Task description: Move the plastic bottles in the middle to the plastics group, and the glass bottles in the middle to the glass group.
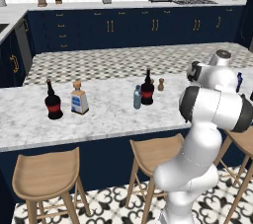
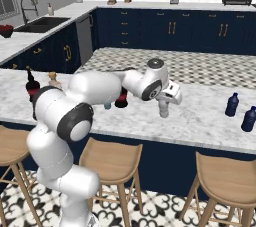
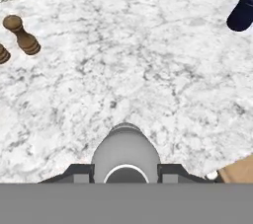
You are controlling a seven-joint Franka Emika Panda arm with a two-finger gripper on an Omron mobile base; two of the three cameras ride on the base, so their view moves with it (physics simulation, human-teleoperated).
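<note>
Gripper: the two-finger gripper (image 3: pixel 125 172) is clamped on the pale whitish-grey plastic bottle (image 3: pixel 125 154), one dark fingertip (image 3: pixel 79 172) on either side of its body; in the right base view the bottle (image 2: pixel 164 108) hangs upright under the hand, over the white marble counter (image 2: pixel 200 116).
Plastics group: two small dark navy-blue bottles (image 2: pixel 231 104) (image 2: pixel 248 119) stand near each other at the counter's right end, well apart from the held bottle.
Middle of counter: the translucent teal-blue plastic bottle (image 1: pixel 137 97) stands just beside a black round-bodied bottle with a red band (image 1: pixel 147 89); a small brown shaker (image 1: pixel 160 85) is behind them.
Glass group: at the left, another black red-banded bottle (image 1: pixel 53 101) beside a squat clear square bottle with blue label (image 1: pixel 79 98).
</note>
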